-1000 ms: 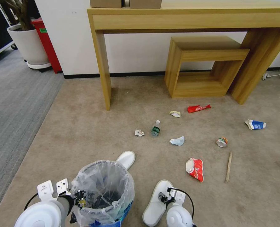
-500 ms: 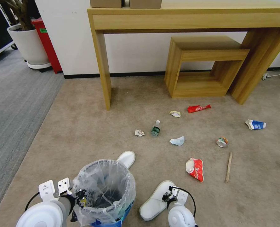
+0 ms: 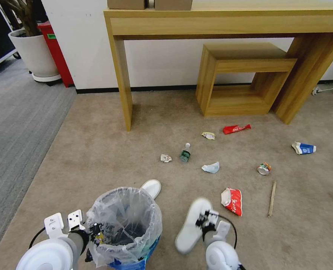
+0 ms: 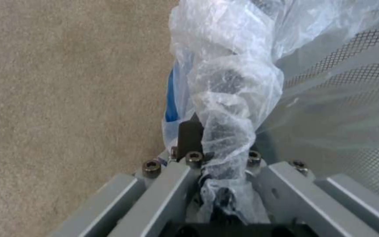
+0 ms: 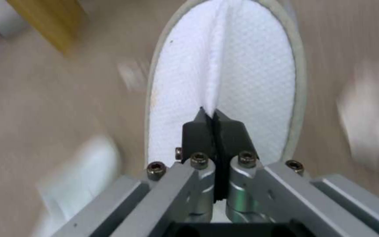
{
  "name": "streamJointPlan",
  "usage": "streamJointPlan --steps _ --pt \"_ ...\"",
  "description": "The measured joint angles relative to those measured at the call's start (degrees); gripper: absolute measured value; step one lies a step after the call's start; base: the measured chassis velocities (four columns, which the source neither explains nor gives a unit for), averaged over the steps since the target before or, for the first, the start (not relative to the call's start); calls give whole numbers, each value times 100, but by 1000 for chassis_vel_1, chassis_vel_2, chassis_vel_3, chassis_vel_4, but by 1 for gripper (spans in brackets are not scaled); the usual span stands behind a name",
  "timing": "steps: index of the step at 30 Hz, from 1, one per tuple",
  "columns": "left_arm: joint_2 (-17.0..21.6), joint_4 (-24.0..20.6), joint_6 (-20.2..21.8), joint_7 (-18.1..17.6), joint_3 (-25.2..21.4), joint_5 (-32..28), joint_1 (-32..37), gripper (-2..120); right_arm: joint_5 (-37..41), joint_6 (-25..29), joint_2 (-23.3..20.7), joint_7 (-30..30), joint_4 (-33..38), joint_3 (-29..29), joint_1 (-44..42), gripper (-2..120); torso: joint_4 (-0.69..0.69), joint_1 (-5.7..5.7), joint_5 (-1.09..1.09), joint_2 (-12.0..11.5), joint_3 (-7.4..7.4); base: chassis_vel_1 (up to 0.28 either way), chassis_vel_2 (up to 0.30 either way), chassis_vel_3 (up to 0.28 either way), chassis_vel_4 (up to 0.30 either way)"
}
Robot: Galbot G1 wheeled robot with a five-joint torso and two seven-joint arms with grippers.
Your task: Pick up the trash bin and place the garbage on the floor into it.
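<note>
The trash bin (image 3: 126, 225), lined with a crinkled clear bag (image 4: 229, 98), stands low on the left of the head view. My left gripper (image 3: 95, 233) is shut on its near rim and bag. My right gripper (image 5: 214, 120) is shut on a pinched fold of a white slipper (image 5: 224, 65), which hangs blurred just right of the bin (image 3: 191, 225). A second slipper (image 3: 151, 186) peeks out behind the bin. On the beige floor (image 3: 99, 150) lie a red wrapper (image 3: 232, 200), a stick (image 3: 272, 198), a can (image 3: 263, 168), a carton (image 3: 303, 148) and a bottle (image 3: 185, 153).
A wooden console table (image 3: 226, 22) and a low wooden stool (image 3: 241, 78) stand against the far wall. A plant pot (image 3: 33, 52) and a red box (image 3: 55, 50) are at the back left beside grey ribbed carpet (image 3: 16, 123). More small litter lies mid-floor.
My right gripper has raised the white slipper off the carpet and swung it up and forward; it is now motion-blurred. The bin and left gripper have barely shifted.
</note>
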Motion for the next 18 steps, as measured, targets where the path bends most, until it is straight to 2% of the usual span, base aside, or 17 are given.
streamJointPlan --steps 1,3,4,7,8,11,15,18 --pt "0 0 0 0 0 0 0 0 0 0 0 0 0 0 0 0 0 0 0 0 0 0 0 0 0" --pt "-30 7 -4 -12 12 -43 -36 0 -401 707 -247 -913 314 332 1 0 -1 0 1 0 0 0 0 0 0" --pt "-30 7 -4 -12 12 -43 -36 0 -401 707 -247 -913 314 332 1 0 -1 0 1 0 0 0 0 0 0" --pt "-93 51 -5 -15 68 -59 -100 0 -648 1370 -599 -2145 687 645 37 0 -1 0 -1 0 0 0 0 0 0" --pt "-93 51 -5 -15 68 -59 -100 0 -648 1370 -599 -2145 687 645 37 0 -1 0 -1 0 0 0 0 0 0" --pt "-158 56 -5 -17 87 -61 -151 0 -510 1585 -922 -3144 1208 752 116 0 0 0 0 0 0 0 0 0 0" --pt "-181 27 -5 -17 80 -64 -151 0 -188 1562 -1049 -3453 1478 729 130 0 0 0 0 0 0 0 0 0 0" --pt "-231 -40 -5 -6 43 -88 -178 0 421 1466 -1242 -3832 1754 518 245 0 -1 0 0 0 0 0 0 0 0"
